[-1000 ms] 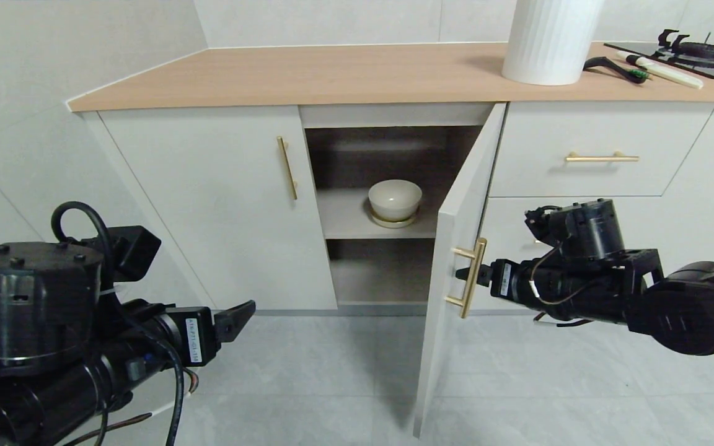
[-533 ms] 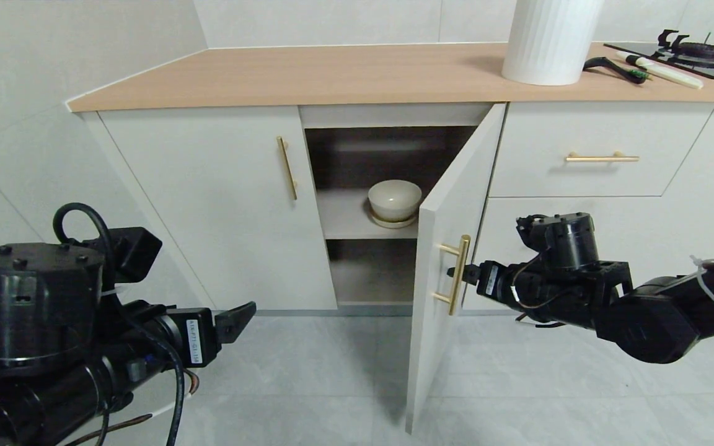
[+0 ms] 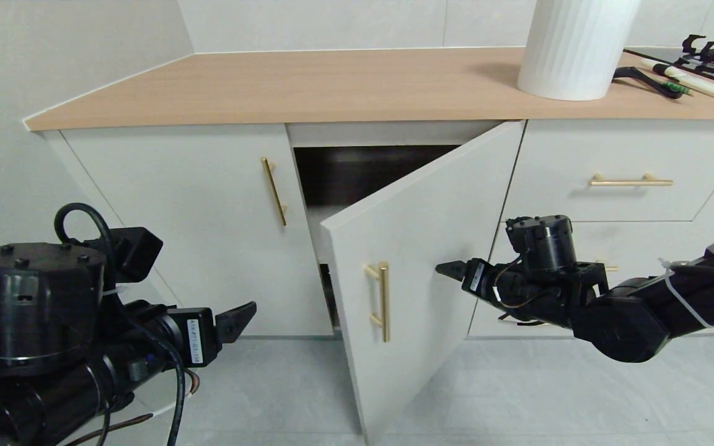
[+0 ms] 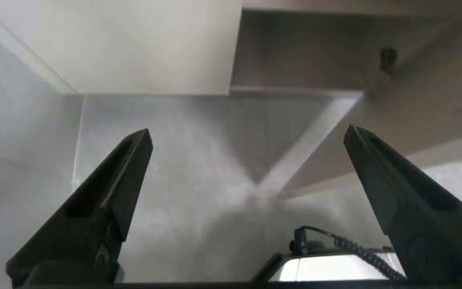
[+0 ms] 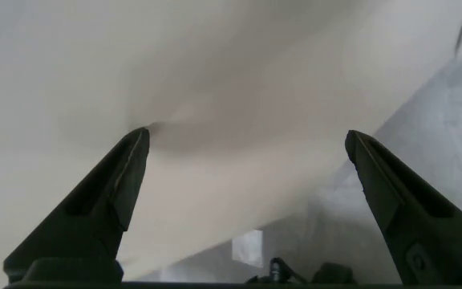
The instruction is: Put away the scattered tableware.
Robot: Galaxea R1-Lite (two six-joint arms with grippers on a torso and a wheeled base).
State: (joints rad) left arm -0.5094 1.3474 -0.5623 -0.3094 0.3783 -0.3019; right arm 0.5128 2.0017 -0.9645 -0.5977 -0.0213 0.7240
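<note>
The right gripper (image 3: 449, 269) has its two fingers spread wide with nothing between them. It is held just at the outer face of the cupboard door (image 3: 419, 248), beside that door's handle (image 3: 382, 300) but apart from it; whether a fingertip touches the panel cannot be told. The left gripper (image 3: 242, 313) is likewise spread and empty, low over the floor, well apart from the cupboard.

One door stands ajar at an angle; the door (image 3: 177, 217) to its left is shut. Three gold bar handles are in plain sight: one on each door and one on the upper drawer (image 3: 631, 181). A fourth shows only as a gold stub (image 3: 605, 267) behind the right arm.

The angled door screens almost all of the cupboard opening (image 3: 357, 170), leaving a dark strip at the top, so any tableware on the shelves is hidden.

On the countertop (image 3: 332, 80) stand one white ribbed container (image 3: 574, 49), cut off at the top, and two long utensils beside it, one black-handled (image 3: 642, 77), one white with a black band (image 3: 704, 87). A hob grate (image 3: 713, 52) is cropped at the edge.
</note>
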